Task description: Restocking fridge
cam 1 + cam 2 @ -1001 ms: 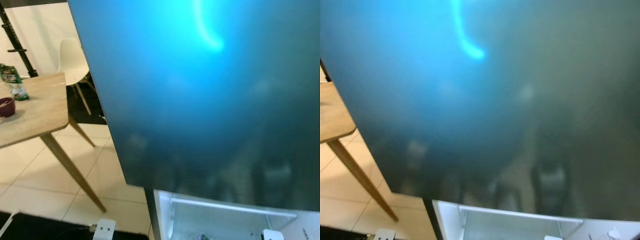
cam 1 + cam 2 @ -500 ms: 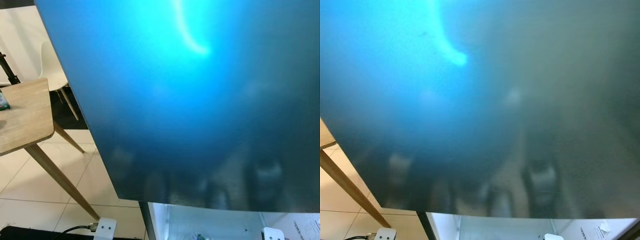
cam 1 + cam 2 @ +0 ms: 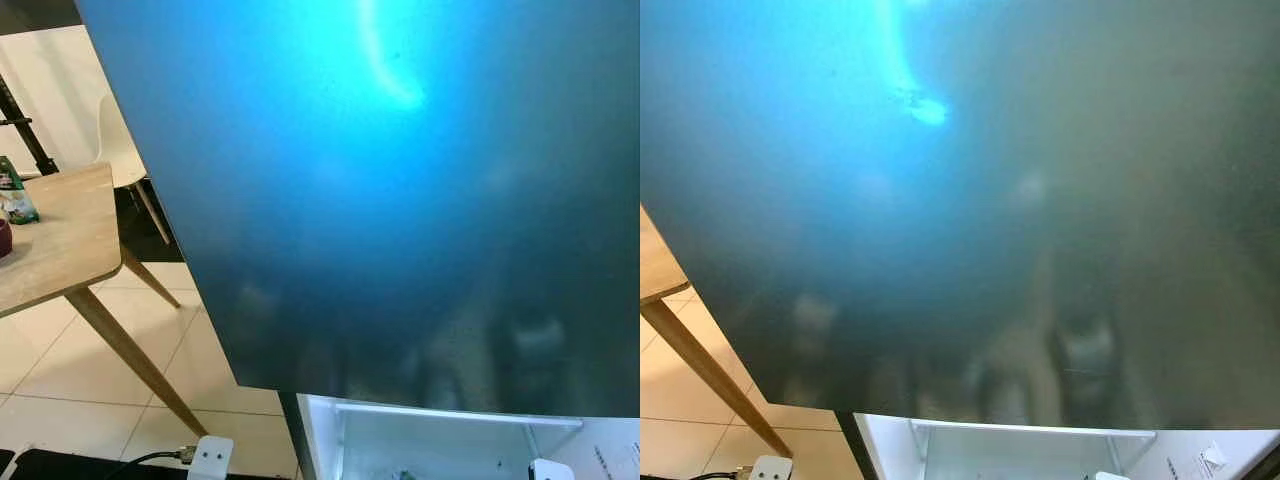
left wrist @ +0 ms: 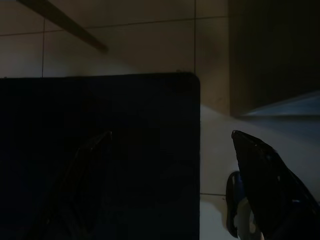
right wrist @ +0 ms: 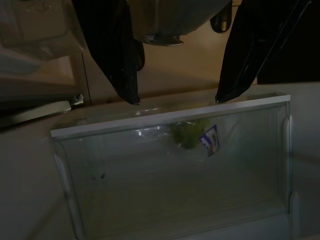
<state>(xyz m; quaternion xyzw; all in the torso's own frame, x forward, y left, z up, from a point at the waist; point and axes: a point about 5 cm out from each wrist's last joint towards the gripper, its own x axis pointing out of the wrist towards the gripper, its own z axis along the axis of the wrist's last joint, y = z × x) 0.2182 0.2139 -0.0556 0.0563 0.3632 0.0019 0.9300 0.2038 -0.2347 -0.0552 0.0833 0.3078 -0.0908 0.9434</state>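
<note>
A dark glossy fridge door (image 3: pixel 400 200) stands close in front of me, with a blue glare on it. Below its lower edge shows the white inside of the fridge (image 3: pixel 450 435). In the right wrist view my right gripper (image 5: pixel 176 100) is open, its fingertips just above the white rim of a clear bin (image 5: pixel 170 117). A bagged green item (image 5: pixel 190 135) lies inside that bin. My left gripper (image 4: pixel 171 134) hangs open in the shade over a black mat (image 4: pixel 100 150) on the tiled floor, with nothing between its fingers.
A wooden table (image 3: pixel 50 240) with slanted legs stands at the left, with a green packet (image 3: pixel 12 190) on it. A white chair (image 3: pixel 115 150) is behind it. A white block (image 3: pixel 208 458) and cable on my left arm show above the tiles by the fridge's foot.
The camera has swung slightly, so more of the table and the white fridge interior shows than half a second ago. Nothing else has visibly moved.
</note>
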